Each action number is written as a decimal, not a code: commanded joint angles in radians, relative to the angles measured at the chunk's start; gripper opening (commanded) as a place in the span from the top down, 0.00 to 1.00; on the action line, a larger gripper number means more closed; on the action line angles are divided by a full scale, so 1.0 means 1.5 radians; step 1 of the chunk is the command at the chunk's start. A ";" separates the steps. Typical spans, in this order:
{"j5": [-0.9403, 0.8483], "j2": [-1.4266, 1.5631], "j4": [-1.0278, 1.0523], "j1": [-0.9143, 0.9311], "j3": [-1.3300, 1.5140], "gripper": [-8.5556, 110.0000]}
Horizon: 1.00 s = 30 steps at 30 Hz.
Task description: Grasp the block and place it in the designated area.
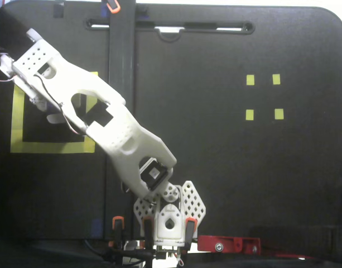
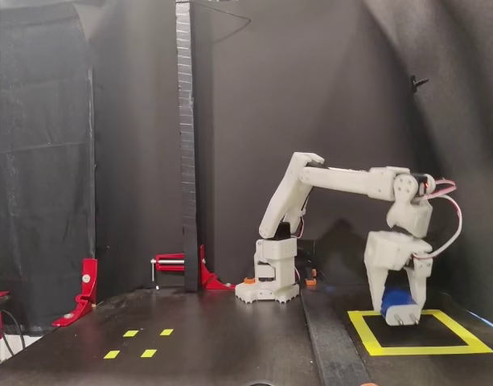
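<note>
The placing step is in hand. The claw [image 2: 403, 315] is clamped on the blue block [image 2: 396, 299], low over the yellow square [image 2: 367, 331] at the right of the side-on fixed view; whether the block touches the worktop [image 2: 230, 338] I cannot tell. From above, the arm [image 1: 104, 120] hides the block. Next, I judge, comes lowering it to rest inside the tape, then letting go. No readable writing or labels anywhere.
</note>
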 commanded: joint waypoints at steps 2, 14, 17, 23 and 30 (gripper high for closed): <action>0.004 -0.008 -0.012 0.004 -0.004 0.78; 0.001 -0.019 -0.031 0.015 -0.004 0.78; 0.001 -0.015 -0.025 0.014 -0.004 0.78; -0.008 -0.006 -0.003 0.011 -0.004 0.77; -0.031 0.005 0.016 0.010 -0.004 0.60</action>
